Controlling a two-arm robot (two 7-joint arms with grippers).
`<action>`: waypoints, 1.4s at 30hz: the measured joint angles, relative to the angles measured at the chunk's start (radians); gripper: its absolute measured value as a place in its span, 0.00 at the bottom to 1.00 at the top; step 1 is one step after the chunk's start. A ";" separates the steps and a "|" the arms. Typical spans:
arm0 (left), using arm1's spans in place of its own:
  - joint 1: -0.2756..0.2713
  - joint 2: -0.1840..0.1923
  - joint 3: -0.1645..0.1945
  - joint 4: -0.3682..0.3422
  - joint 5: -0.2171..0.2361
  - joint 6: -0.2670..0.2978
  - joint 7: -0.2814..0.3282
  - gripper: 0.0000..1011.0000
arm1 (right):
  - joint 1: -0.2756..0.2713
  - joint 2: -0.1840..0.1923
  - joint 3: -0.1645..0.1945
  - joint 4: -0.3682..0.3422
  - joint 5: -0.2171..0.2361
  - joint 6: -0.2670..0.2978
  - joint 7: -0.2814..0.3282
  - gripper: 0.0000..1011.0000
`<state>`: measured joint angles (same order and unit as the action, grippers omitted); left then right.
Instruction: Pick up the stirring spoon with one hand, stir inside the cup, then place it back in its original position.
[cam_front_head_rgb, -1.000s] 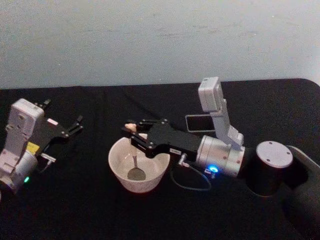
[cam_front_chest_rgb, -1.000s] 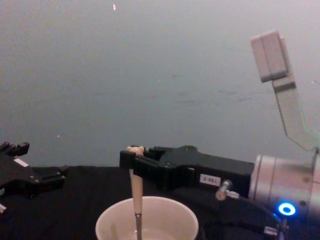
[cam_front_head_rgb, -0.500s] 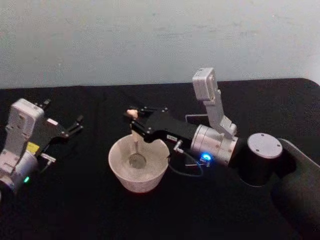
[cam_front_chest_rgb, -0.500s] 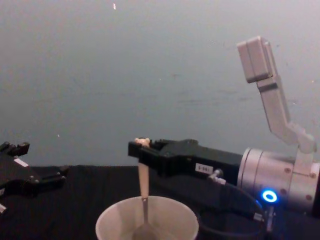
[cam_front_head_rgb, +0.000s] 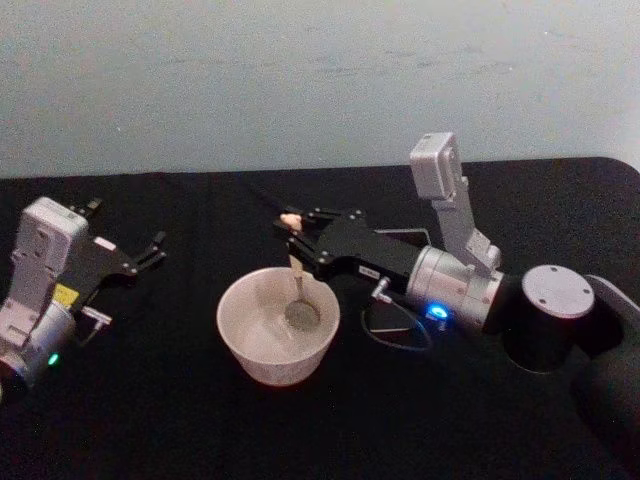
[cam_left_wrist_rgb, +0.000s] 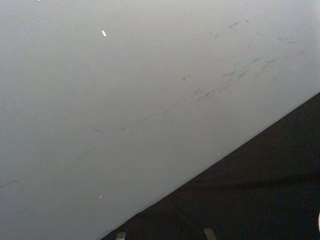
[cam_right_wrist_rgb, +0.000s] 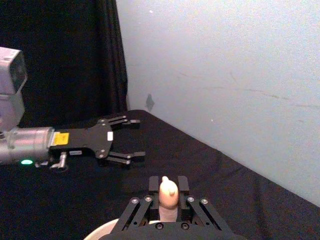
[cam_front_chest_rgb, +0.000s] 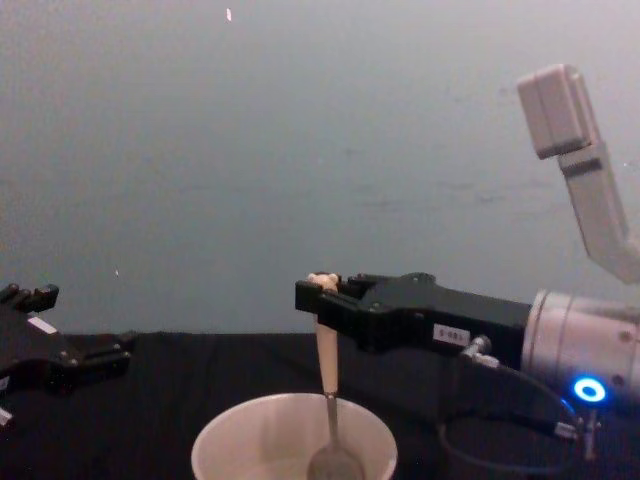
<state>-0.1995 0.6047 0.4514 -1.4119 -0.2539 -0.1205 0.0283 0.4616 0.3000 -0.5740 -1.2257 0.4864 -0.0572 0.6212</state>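
The cream-white cup (cam_front_head_rgb: 272, 352) stands on the black table near the middle. The stirring spoon (cam_front_head_rgb: 297, 272) stands upright in it, with its metal bowl (cam_front_chest_rgb: 333, 464) low at the cup's right side. My right gripper (cam_front_head_rgb: 293, 229) is shut on the beige handle just under the bear head (cam_right_wrist_rgb: 168, 191), above the cup, a little right of its middle. The dark grey holder is mostly hidden behind my right arm; a thin top edge (cam_front_head_rgb: 400, 233) shows. My left gripper (cam_front_head_rgb: 150, 250) is parked open at the far left, well apart from the cup.
The black cloth covers the table (cam_front_head_rgb: 150, 420) up to a pale wall behind. My right arm's thick body (cam_front_head_rgb: 470, 295) and its cable (cam_front_head_rgb: 395, 335) lie across the table right of the cup. Bare cloth lies in front of the cup.
My right gripper has carried the spoon from the cup's left side across to its right side. The spoon's bowl swept through the cup. The left arm has not moved.
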 joint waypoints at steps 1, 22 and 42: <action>0.000 0.000 0.000 0.000 0.000 0.000 0.000 0.99 | -0.004 0.005 0.001 -0.008 0.000 0.002 0.002 0.21; 0.000 0.000 0.000 0.000 0.000 0.000 0.000 0.99 | -0.041 0.042 -0.045 -0.103 0.024 0.022 0.070 0.21; 0.000 0.000 0.000 0.000 0.000 0.000 0.000 0.99 | 0.048 -0.051 -0.047 0.059 -0.011 0.017 0.002 0.21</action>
<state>-0.1995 0.6047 0.4514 -1.4120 -0.2539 -0.1205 0.0283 0.5093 0.2488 -0.6210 -1.1662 0.4753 -0.0400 0.6232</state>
